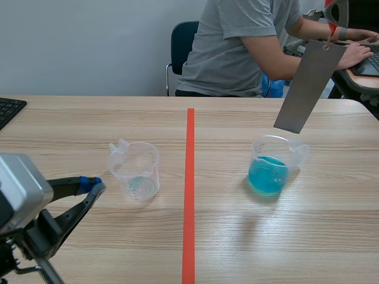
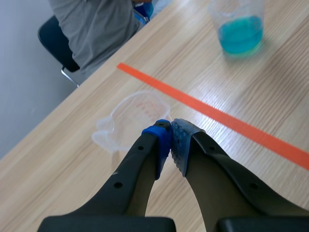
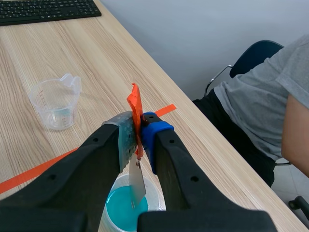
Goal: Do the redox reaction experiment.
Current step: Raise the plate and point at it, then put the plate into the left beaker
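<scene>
From between the arms, a pale wood-grain desk (image 1: 89,124) is split by a line of orange tape (image 1: 190,195) running from its near edge to its far edge. A clear cup (image 1: 135,170) stands left of the tape, and a second cup (image 1: 271,165), part full of blue liquid, stands right of it, both about midway across the desk. A grey strip (image 1: 308,86) hangs tilted in the air, its lower end above the second cup's rim and not touching it. The left gripper (image 1: 95,186) lies low near the desk's near-left corner, just beside the clear cup. A black keyboard (image 1: 9,109) sits at the left edge. Beyond the far edge a person (image 1: 237,47) in a grey shirt sits on a dark chair (image 1: 180,47) before a plain pale wall (image 1: 83,41), turned toward another desk at the right. In the left wrist view the left gripper's pads (image 2: 164,140) press together on nothing, with the clear cup directly ahead of them and the tape and second cup farther on. In the right wrist view the right gripper (image 3: 137,133) is clamped on an orange tag (image 3: 135,104); the strip hangs from it over the second cup below. It does not reach the liquid. The clear cup shows faint scale marks, too small to read.
</scene>
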Controlling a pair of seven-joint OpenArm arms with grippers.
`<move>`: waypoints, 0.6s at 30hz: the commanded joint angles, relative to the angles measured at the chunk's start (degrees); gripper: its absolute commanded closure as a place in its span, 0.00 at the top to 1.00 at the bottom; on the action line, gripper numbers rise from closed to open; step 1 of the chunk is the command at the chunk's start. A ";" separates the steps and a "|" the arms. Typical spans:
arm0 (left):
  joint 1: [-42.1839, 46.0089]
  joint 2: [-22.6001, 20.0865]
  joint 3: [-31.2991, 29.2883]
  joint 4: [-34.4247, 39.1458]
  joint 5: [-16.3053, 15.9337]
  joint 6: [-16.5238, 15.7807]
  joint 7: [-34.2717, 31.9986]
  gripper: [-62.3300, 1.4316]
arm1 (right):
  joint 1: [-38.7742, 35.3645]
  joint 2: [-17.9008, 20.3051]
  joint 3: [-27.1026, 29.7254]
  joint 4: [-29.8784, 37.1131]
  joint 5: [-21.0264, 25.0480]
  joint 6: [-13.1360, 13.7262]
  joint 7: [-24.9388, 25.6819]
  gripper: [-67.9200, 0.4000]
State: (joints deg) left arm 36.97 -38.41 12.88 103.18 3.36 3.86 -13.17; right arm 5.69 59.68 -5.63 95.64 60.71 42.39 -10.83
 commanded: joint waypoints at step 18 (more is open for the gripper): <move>9.99 0.26 -11.08 0.83 -2.32 0.11 -3.80 0.07 | 0.98 0.76 1.22 0.48 0.61 0.33 0.57 0.01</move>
State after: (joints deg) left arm 47.13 -38.39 2.48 103.18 1.41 3.86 -15.77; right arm 5.69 59.68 -5.63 95.64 60.71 42.39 -10.83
